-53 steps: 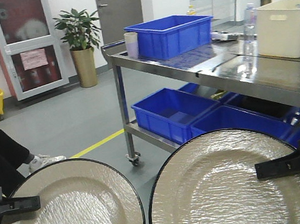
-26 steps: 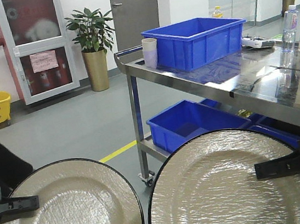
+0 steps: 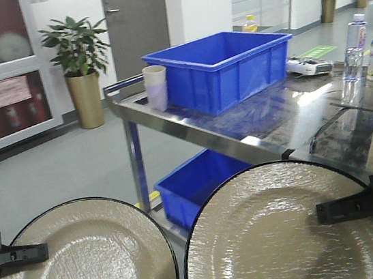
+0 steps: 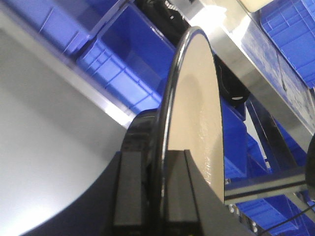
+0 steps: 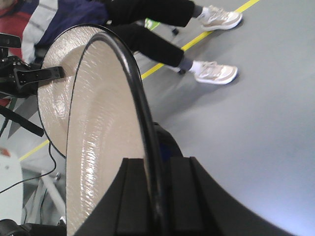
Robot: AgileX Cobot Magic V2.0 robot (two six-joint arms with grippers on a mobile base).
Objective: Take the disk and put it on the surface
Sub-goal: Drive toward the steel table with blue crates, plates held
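The left tool (image 4: 155, 194) pinches the black rim of a cream, ripple-textured round disk (image 3: 86, 263). The right tool (image 5: 156, 196) grips the rim of a second cream disk (image 3: 282, 237) just beside it, their rims nearly touching. Both are held in the air in front of the dark, glossy, mirror-like surface (image 3: 273, 118), which carries a blue plastic bin (image 3: 222, 69) and a pale cup (image 3: 155, 87); a dark line there may be tape, though reflections blur it.

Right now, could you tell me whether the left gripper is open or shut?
Shut on the disk: in the left wrist view the left gripper pinches the disk's rim from both sides, no gap visible.
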